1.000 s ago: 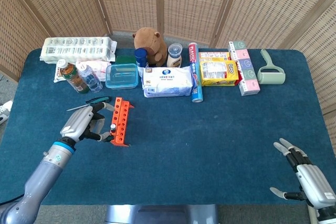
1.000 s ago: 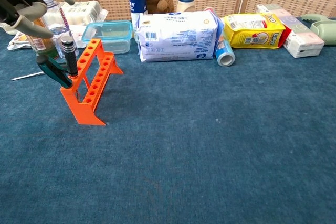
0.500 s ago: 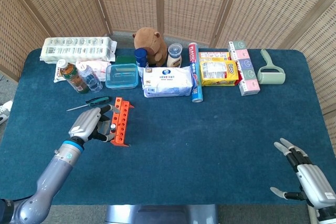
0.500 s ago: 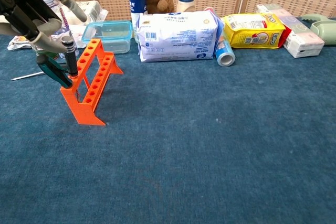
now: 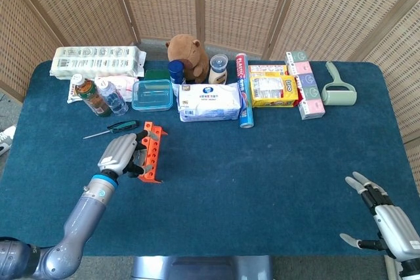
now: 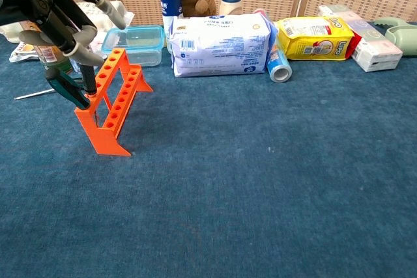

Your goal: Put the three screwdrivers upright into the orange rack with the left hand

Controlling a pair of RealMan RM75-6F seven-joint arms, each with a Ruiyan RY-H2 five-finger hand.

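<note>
While one black-handled screwdriver (image 6: 86,75) is already standing upright in a hole near the front end of the orange rack (image 6: 112,103), the job is looking well short of finished. A green-handled screwdriver (image 6: 64,86) is showing beside the rack's left side in the chest view, seemingly not seated in a hole, though I cannot tell for certain. It may be lying flat on the desk (image 5: 262,175) just behind and to the left of the rack, untouched. By my judgement, one is racked and one is probably waiting.

The left hand (image 6: 55,11) is hovering over the black handle with its fingers curled down around it; whether they are actually clamping the handle or just closing near it, I cannot tell. The right hand (image 5: 386,218) is resting at the desk's near right corner, fingers spread and holding nothing.

Compared with a second ago, the left hand is sitting further over the rack, now covering the black handle's top, which was showing clear before. The rack and screwdrivers are staying put, and the right hand is barely shifting.
</note>
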